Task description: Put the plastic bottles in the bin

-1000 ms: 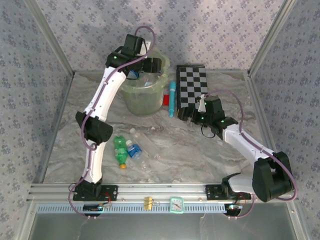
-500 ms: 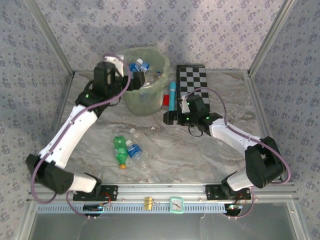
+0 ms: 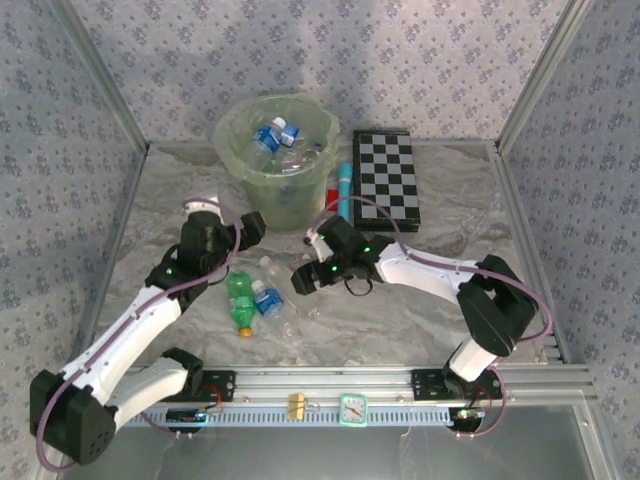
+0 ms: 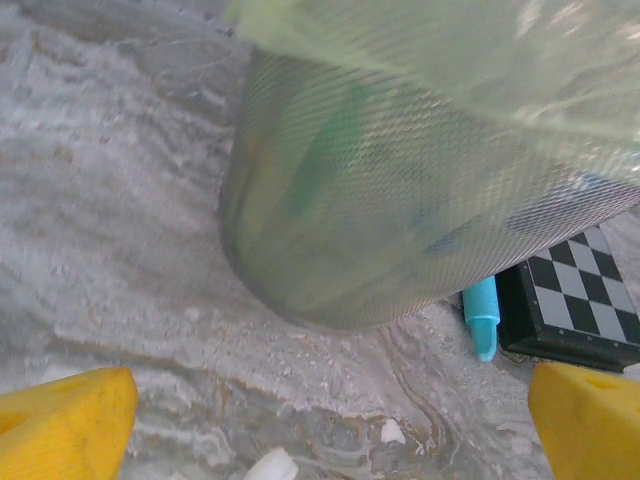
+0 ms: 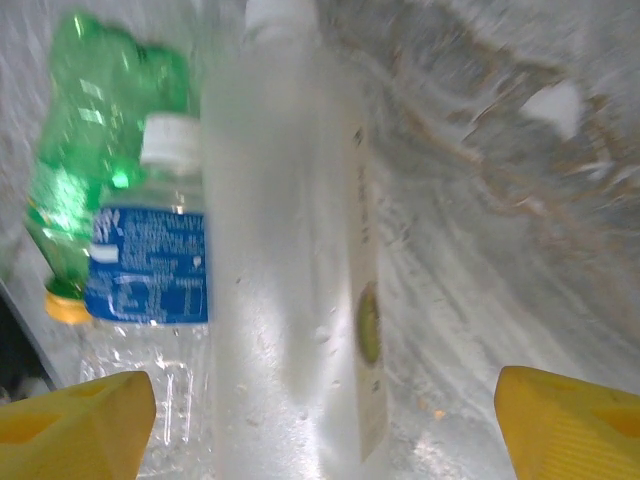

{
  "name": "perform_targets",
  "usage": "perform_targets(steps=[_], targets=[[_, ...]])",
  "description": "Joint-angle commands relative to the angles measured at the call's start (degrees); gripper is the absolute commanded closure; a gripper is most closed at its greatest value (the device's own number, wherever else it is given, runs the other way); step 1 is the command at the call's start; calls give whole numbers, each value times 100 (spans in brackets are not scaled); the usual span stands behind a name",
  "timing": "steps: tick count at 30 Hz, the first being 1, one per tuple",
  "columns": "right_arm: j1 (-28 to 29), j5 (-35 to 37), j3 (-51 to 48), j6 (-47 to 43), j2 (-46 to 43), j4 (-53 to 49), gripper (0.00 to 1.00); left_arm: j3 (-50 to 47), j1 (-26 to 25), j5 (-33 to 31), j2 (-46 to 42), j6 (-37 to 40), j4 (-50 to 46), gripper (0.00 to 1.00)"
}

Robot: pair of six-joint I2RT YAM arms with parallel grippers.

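Note:
The bin [image 3: 262, 185], a pale-green bucket, stands at the back with several plastic bottles [image 3: 272, 135] in it. Three bottles lie near the table's middle: a green one [image 3: 238, 296], a blue-labelled one [image 3: 268, 299] and a clear white-capped one [image 3: 268, 267]. My right gripper [image 3: 300, 279] hovers over them, open. In the right wrist view the clear bottle [image 5: 290, 280] lies between the yellow fingertips [image 5: 70, 430] with gaps on both sides, beside the blue-labelled bottle [image 5: 150, 270] and the green bottle [image 5: 80, 180]. My left gripper [image 3: 248, 228] is open and empty just before the bin [image 4: 400, 200].
A teal tube [image 3: 343, 190] lies right of the bin, against a black-and-white checkerboard [image 3: 388, 180]; the left wrist view shows the tube's tip [image 4: 480, 318] and the board's corner [image 4: 580, 310]. Metal frame posts and patterned walls close in the table.
The left arm has drawn back from over the bin and come lower, still well above the table in front of it. The right arm has swung left from the checkerboard to over the loose bottles.

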Motion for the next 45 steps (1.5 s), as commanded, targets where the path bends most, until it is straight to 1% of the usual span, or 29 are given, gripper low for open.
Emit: perform_targets(steps=[1,4,7,13,18,20,24,26,31,33,40,44,45], targets=[[264,585,385,-567,315,-670,11,-409,24,-360,-570,-961,-9,0],[454,894,609,-756,558,-824,12,-920,46,-617,-1052,-1622,-230,0],[602,1114,929,-907,830,-1004,12,-1315,88,-671,-1576,-2042,-424,0],[811,1403,1154,-1145,1255,-1161,13,-1823,169,-897,-2514,-2392,-846,0],[900,1605,1178,-1210,1471,-1216,13,-2080,221,-920,-2858,-2519,-806,0],[936,1755,1195,-1201,1533,-1232,14,-2120,255,-844,-2813,-2525,-716,0],[968,1841,1255,-1193,1614,-1243,19,-2017,345,-595,-2551,-2334,-619,0],[968,1843,1269,-1193,1620,-1250,24,-1947,354,-468,-2410,-2254,-585,0],[970,1835,1262,-1272,1535,-1215,40,-1922,371,-197,-2079,-2189,-202,0],[952,1795,1209,-1262,1425,-1166,43,-1861,371,-100,-1909,-2105,-24,0],[678,1571,919,-1157,658,-760,47,-1444,364,509,-899,-1901,920,0],[423,1352,774,-998,66,-520,49,-1165,363,477,-422,-1786,1238,0],[339,1278,572,-960,-133,-474,49,-1093,363,454,-337,-1740,1281,0]])
